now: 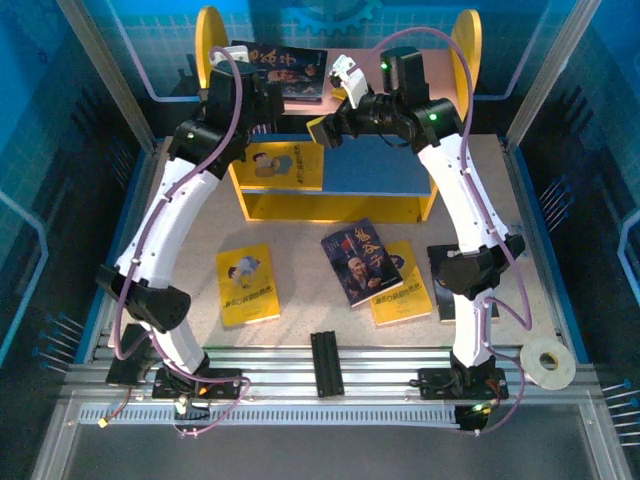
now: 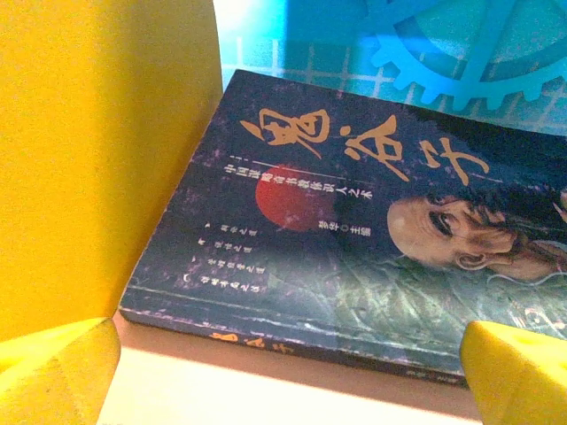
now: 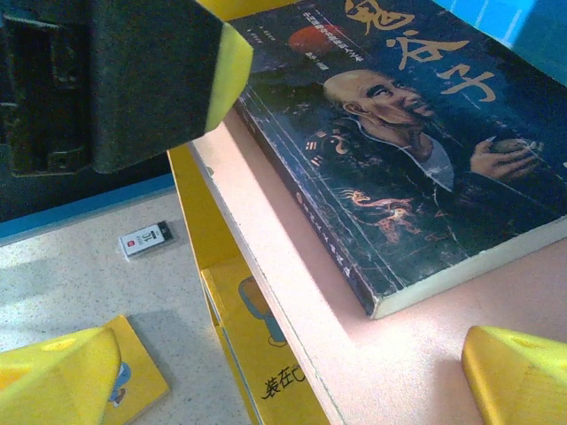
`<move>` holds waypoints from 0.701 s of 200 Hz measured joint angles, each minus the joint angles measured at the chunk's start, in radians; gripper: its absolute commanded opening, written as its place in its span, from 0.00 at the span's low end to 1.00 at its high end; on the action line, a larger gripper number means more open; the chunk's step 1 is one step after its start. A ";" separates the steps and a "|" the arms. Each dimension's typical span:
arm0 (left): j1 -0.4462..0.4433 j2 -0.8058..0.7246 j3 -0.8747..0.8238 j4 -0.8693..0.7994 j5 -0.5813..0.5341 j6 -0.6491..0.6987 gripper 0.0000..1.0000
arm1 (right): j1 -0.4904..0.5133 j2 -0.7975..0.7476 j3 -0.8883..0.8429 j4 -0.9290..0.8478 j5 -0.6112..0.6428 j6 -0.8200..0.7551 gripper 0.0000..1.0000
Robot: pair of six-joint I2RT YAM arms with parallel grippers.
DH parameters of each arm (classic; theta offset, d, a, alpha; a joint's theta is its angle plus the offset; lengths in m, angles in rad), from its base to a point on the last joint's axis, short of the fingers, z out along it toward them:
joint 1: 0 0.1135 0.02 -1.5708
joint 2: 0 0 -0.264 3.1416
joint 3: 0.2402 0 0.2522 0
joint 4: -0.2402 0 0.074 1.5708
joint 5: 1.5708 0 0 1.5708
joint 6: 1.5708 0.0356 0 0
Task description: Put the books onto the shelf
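I read 鬼谷子 in orange on the dark book (image 2: 337,266); the yellow book (image 3: 266,359) shows 装在.

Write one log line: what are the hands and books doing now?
left hand: open | right hand: open | dark book: flat on pink shelf board | table: four books waiting

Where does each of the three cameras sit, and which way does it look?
Top external: above and behind the robot, looking down on the table and shelf; left arm and right arm show, bases at the bottom.
Left wrist: on the left arm, facing the dark book on the pink upper board; left claw fingertips at the lower corners.
Right wrist: on the right arm, looking down across the same board; right claw fingertips at the lower corners.
Shared: both wrist views show that book.
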 measured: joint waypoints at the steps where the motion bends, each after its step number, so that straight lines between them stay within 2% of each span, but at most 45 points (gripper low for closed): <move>1: 0.000 0.000 0.000 0.000 0.000 0.001 0.99 | 0.000 0.000 0.000 0.000 0.000 0.000 1.00; 82: -0.021 0.077 0.032 0.061 -0.016 0.033 0.99 | -0.013 -0.034 -0.065 0.039 -0.003 -0.008 1.00; 140: -0.058 0.090 0.055 0.050 -0.008 0.032 0.99 | -0.070 -0.063 -0.115 0.085 -0.060 0.041 1.00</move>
